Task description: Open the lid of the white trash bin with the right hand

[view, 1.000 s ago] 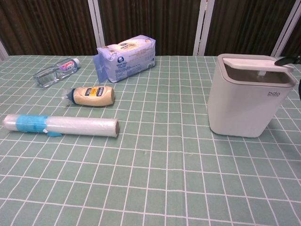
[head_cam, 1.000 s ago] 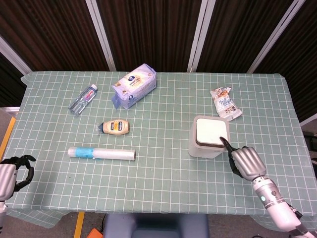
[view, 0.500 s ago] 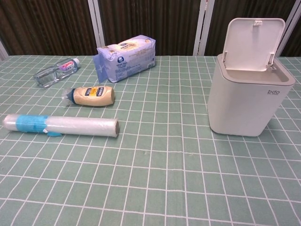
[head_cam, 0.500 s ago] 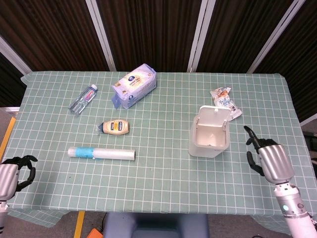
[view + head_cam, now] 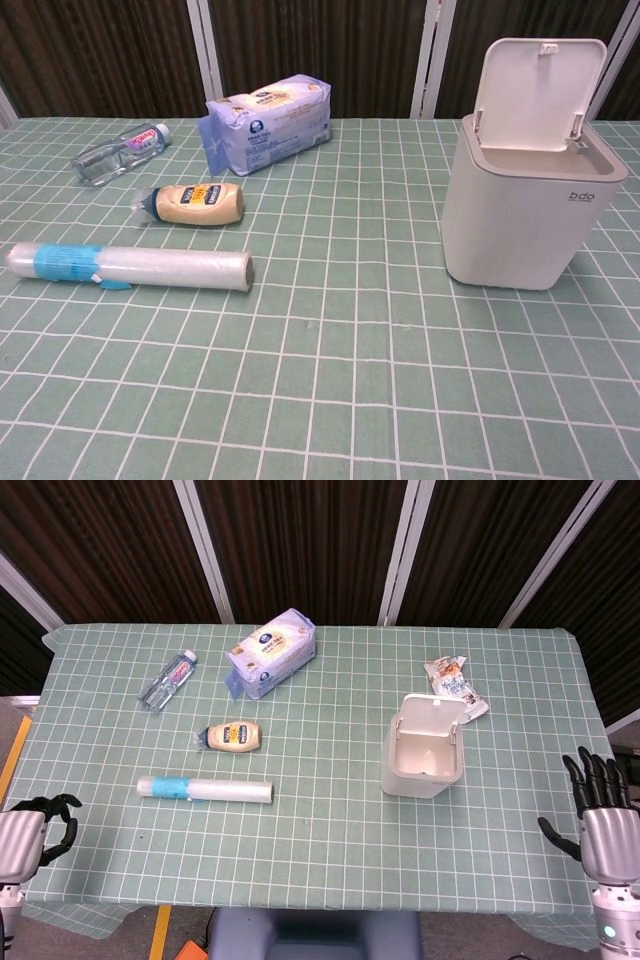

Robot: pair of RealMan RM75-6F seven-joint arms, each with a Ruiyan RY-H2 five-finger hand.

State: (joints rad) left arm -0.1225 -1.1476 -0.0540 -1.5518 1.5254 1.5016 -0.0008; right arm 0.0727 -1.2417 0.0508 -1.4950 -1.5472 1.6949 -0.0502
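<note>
The white trash bin (image 5: 421,771) (image 5: 520,222) stands on the right half of the table. Its lid (image 5: 431,717) (image 5: 534,93) is swung up on the far hinge, and the inside shows empty. My right hand (image 5: 602,821) hovers off the table's right front corner, well clear of the bin, fingers spread and holding nothing. At the left front corner, off the table edge, my left hand (image 5: 30,838) has its fingers curled in with nothing in them. Neither hand shows in the chest view.
A plastic roll (image 5: 205,790) (image 5: 128,266), a mayonnaise bottle (image 5: 232,737) (image 5: 193,203), a water bottle (image 5: 167,680) (image 5: 118,153) and a wipes pack (image 5: 270,651) (image 5: 268,122) lie on the left half. A snack packet (image 5: 455,687) lies behind the bin.
The bin's lid was partly open at my right fingertips one second ago, then went fully up. My right hand has since pulled back to the right front and spread its fingers.
</note>
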